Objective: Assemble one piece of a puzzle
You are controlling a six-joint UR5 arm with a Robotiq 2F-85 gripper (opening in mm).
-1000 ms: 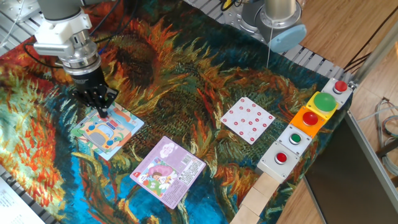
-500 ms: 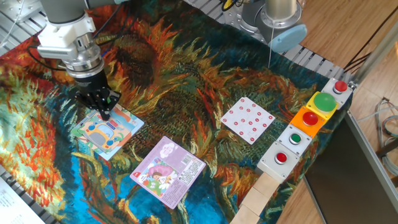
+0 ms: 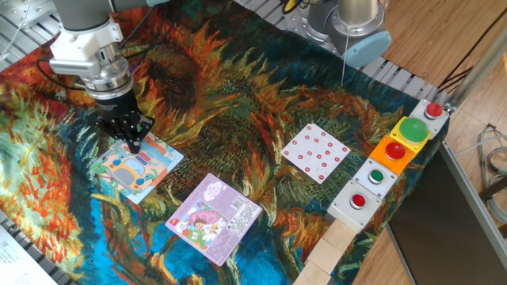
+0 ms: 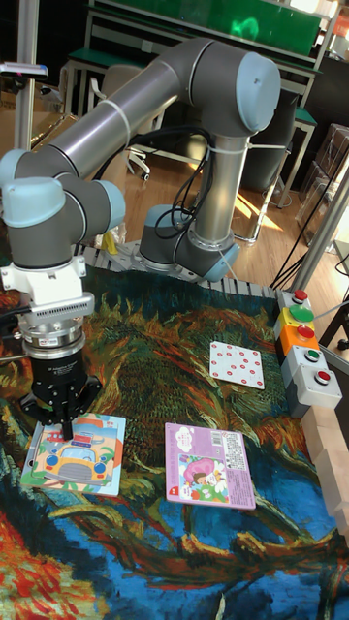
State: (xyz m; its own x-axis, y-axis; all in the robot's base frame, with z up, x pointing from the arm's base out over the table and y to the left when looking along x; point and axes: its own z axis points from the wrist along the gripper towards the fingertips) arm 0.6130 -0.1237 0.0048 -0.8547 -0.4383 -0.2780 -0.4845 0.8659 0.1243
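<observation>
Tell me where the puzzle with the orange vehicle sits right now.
In the fixed view the puzzle lies at the cloth's left side, directly under the end effector, with the purple-pink puzzle as its nearest neighbour to the lower right.

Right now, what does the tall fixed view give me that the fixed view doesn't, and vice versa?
Only the tall fixed view shows the whole arm back to its base, plus the room behind, and the puzzle's vehicle picture nearly head-on. Both views show the wooden blocks along the right edge past the button boxes and the wooden floor to the side. Both show the gripper with fingertips together over the puzzle's top edge, the purple-pink puzzle, the red-dotted card and the button boxes.
</observation>
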